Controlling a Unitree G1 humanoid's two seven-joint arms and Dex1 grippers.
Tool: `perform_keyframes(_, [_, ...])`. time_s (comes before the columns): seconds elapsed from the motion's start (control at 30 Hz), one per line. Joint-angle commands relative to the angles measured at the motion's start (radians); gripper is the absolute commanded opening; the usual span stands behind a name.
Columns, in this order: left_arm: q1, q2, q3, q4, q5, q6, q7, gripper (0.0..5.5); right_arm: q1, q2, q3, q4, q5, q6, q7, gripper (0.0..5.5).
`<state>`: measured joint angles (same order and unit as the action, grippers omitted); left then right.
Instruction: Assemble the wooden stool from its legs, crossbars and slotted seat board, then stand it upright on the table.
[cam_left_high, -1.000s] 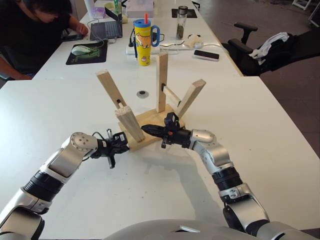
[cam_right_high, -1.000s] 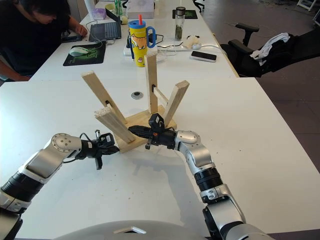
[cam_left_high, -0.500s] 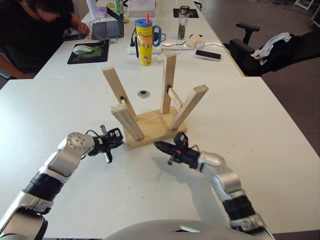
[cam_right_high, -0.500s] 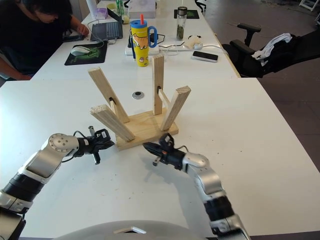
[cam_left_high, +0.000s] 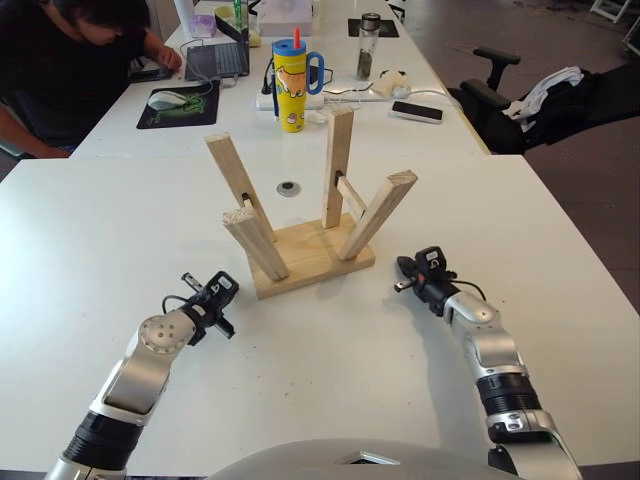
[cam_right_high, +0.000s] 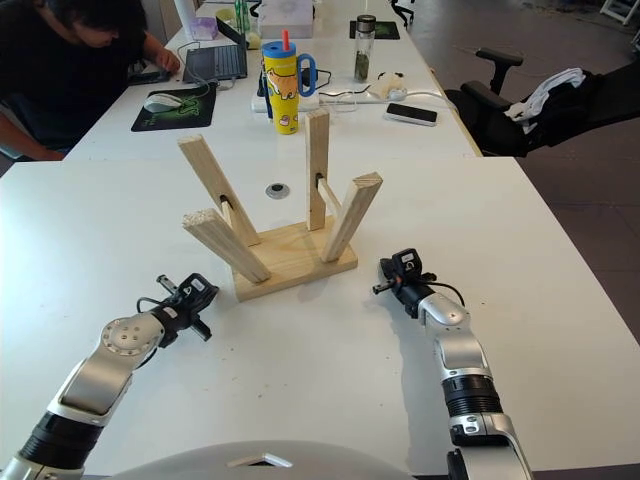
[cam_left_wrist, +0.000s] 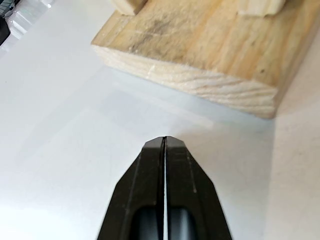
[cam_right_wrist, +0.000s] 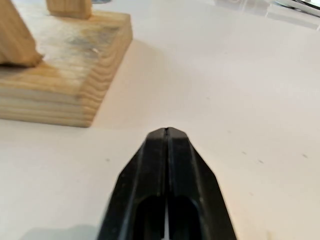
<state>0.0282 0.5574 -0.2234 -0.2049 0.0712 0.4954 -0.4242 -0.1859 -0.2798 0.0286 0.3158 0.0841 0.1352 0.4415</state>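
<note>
Left eye view: the upturned stool (cam_left_high: 300, 215) is seen between the left pincer (cam_left_high: 224, 287) and the right pincer (cam_left_high: 404, 267). Both are pressed together and held apart from its seat board (cam_left_high: 312, 263).

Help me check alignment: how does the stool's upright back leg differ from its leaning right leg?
The upright pale wooden back leg stands nearly vertical on the wooden seat board; the leaning right leg tilts outward. The back leg's top sits higher than the right leg's. Both are square, linked by a crossbar.
</note>
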Motion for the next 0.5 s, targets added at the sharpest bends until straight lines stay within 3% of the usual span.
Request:
perform_keyframes(0.03, [-0.028, -0.028, -0.072, 0.105, 0.025, 0.014, -0.043, 0.01, -0.062, 0.044, 0.053, 0.134, -0.035, -0.062, 0.014, 0.00])
perform_keyframes(0.17, [-0.073, -0.040, -0.098, 0.175, 0.040, -0.017, -0.061, 0.01, -0.082, 0.059, 0.080, 0.200, -0.032, -0.147, 0.077, 0.00])
perform_keyframes(0.33, [-0.074, -0.115, -0.040, 0.179, -0.084, -0.002, -0.104, 0.01, 0.050, 0.034, 0.147, 0.030, 0.025, -0.136, 0.228, 0.00])
perform_keyframes(0.5, [0.039, -0.140, -0.036, 0.060, -0.151, 0.031, -0.104, 0.01, 0.208, 0.037, 0.170, -0.129, 0.016, -0.053, 0.144, 0.00])
